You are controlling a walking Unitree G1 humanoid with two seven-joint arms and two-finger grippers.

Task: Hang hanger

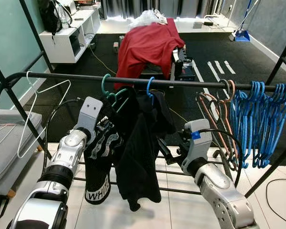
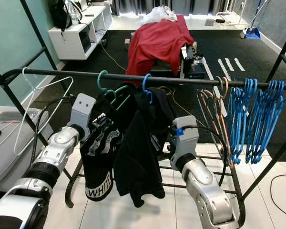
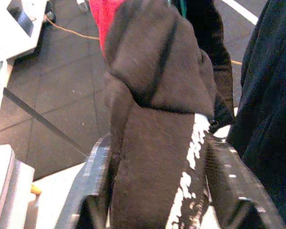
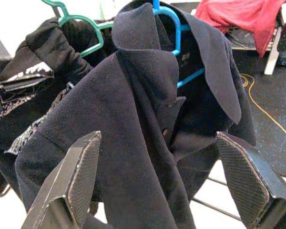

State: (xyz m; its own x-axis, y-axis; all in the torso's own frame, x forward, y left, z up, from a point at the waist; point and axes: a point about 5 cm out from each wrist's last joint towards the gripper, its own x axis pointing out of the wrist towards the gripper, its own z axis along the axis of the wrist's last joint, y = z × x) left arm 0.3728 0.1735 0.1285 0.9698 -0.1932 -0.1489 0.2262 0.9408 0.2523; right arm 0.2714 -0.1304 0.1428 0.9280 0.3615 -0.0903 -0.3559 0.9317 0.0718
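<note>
A black clothes rail (image 1: 190, 84) crosses in front of me. From it a teal hanger (image 1: 106, 86) carries a black garment with white print (image 1: 102, 157). Beside it a blue hanger (image 1: 149, 88) holds a dark navy collared shirt (image 1: 143, 143). My left gripper (image 3: 162, 210) is open, its fingers (image 3: 88, 191) on either side of the printed garment's upper part. My right gripper (image 4: 157, 191) is open too, fingers (image 4: 71, 176) spread wide just short of the navy shirt, a little below its collar (image 4: 148, 43).
A white wire hanger (image 1: 38, 109) hangs at the rail's left end. Brown hangers (image 1: 219, 114) and several blue ones (image 1: 257, 124) crowd its right end. Beyond the rack are a red cloth over a bench (image 1: 150, 43), a white shelf (image 1: 66, 38) and a grey seat (image 1: 5, 143).
</note>
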